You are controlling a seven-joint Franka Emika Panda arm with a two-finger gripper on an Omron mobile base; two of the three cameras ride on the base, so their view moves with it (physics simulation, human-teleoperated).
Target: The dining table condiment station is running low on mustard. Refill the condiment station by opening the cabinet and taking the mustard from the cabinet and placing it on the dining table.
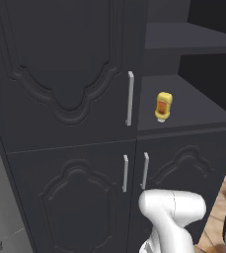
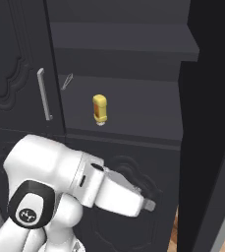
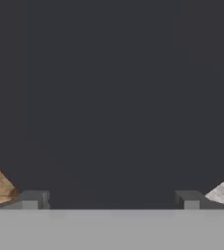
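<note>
Mustard stands upright on the open shelf of the cabinet, just right of the closed upper door's silver bar handle; from your right base view you find it at about 11 o'clock of centre, with the swung-open door at 3 o'clock. Your gripper faces a dark panel, its fingertips spread wide and holding nothing.
</note>
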